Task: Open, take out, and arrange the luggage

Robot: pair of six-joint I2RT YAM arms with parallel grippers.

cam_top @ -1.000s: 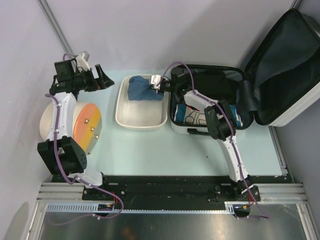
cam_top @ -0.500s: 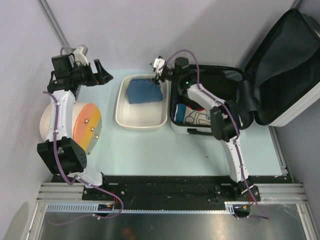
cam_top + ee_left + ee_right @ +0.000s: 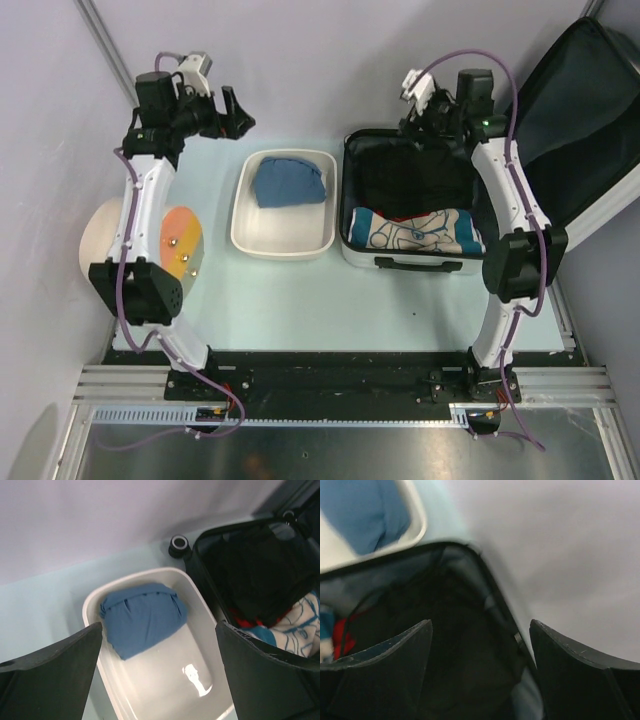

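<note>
Open luggage point(image 3: 400, 190) on surface point(image 3: 300, 300), right of tub point(image 3: 245, 238). Unloading: 1 blue cloth point(image 3: 290, 182) in tub, 1 patterned bundle point(image 3: 415, 230) inside luggage. Over far rim, right gripper point(image 3: 428, 125): jaws apart, empty; left gripper point(image 3: 236, 113): jaws wide, empty. Next, likely: lower onto bundle, close.

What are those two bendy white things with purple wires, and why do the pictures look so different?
They are two robot arms bolted to a table. Each ends in a two-finger pincer, called a gripper. The big picture looks down from above. The other two come from small cameras on the wrists, so the dark shapes at their bottom corners are the fingers. On the table stand an open suitcase with a folded patterned cloth inside, a cream tub holding a folded blue cloth, and a cream drum with an orange end. The left gripper and the right gripper are both open and hold nothing.
</note>
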